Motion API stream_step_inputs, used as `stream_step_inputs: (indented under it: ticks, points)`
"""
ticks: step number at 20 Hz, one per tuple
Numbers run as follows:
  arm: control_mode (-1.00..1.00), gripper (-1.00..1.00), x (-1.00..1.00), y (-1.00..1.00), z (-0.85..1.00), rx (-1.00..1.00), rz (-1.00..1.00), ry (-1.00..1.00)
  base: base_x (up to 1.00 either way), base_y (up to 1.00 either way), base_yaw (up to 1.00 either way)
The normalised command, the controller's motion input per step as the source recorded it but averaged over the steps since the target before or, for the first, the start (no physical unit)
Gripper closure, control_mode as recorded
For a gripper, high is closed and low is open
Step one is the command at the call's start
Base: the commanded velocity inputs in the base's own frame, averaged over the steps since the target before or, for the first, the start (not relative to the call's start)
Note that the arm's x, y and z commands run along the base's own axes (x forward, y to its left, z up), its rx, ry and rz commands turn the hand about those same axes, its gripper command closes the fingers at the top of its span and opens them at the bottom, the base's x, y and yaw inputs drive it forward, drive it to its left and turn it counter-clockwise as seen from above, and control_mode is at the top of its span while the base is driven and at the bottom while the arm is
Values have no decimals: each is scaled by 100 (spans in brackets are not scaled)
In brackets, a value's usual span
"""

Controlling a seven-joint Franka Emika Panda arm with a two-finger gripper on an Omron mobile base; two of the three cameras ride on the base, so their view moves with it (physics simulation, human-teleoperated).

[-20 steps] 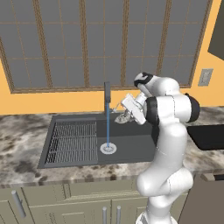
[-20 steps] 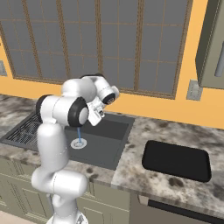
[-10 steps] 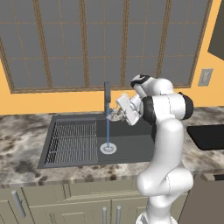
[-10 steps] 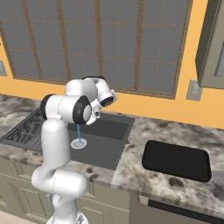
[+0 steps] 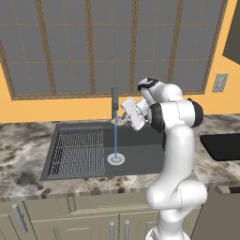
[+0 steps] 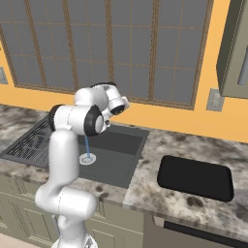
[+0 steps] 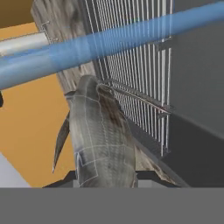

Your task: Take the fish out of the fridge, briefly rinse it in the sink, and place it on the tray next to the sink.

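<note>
The claw (image 5: pixel 123 118) was up over the sink (image 5: pixel 136 154), right beside the faucet (image 5: pixel 114 101). It was closed on the fish (image 7: pixel 100 140) and held it tight. In the hand view the fish stuck out from between the claw's tips, long and grey, with a thin fin on one side. Its far end reached up close to the water (image 7: pixel 109 41), which ran as a blue stripe across that view. I could not tell if the fish touched the water.

In the left base view the water (image 5: pixel 116 140) fell straight down from the faucet to the round drain (image 5: pixel 116 159) in the sink. The claw was just beside that blue line, high above the drain. The fish (image 5: pixel 120 121) showed there as a small grey bit at the claw's tips, next to the water.

The ribbed rack (image 5: pixel 78 151) lay in the sink on the far side of the water from the arm. In the hand view the rack (image 7: pixel 131 65) was behind the fish.

The tray (image 6: pixel 196 177) sat on the worktop (image 6: pixel 145 179) next to the sink (image 6: pixel 116 155), well apart from the claw. It was black and flat. The drain (image 6: pixel 87 158) and the water (image 6: pixel 87 145) showed beside the arm in the right base view too.
</note>
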Motion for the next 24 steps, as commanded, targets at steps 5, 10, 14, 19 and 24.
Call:
stream_step_inputs:
  ticks: [5, 10, 14, 19, 24]
  points:
    - [-100, 100, 22, -6, -28, 2, -15, 0, 0, 0, 0]
    - [-100, 100, 43, -6, -16, 2, -12, 1, 0, 0, 0]
    - [-100, 100, 63, 0, -7, 0, -9, 0, 0, 0, 0]
    - [-100, 100, 23, 0, -1, 0, -2, 2, 0, 0, 0]
    - [-100, 100, -57, 7, 0, 0, 0, 9, 0, 0, 0]
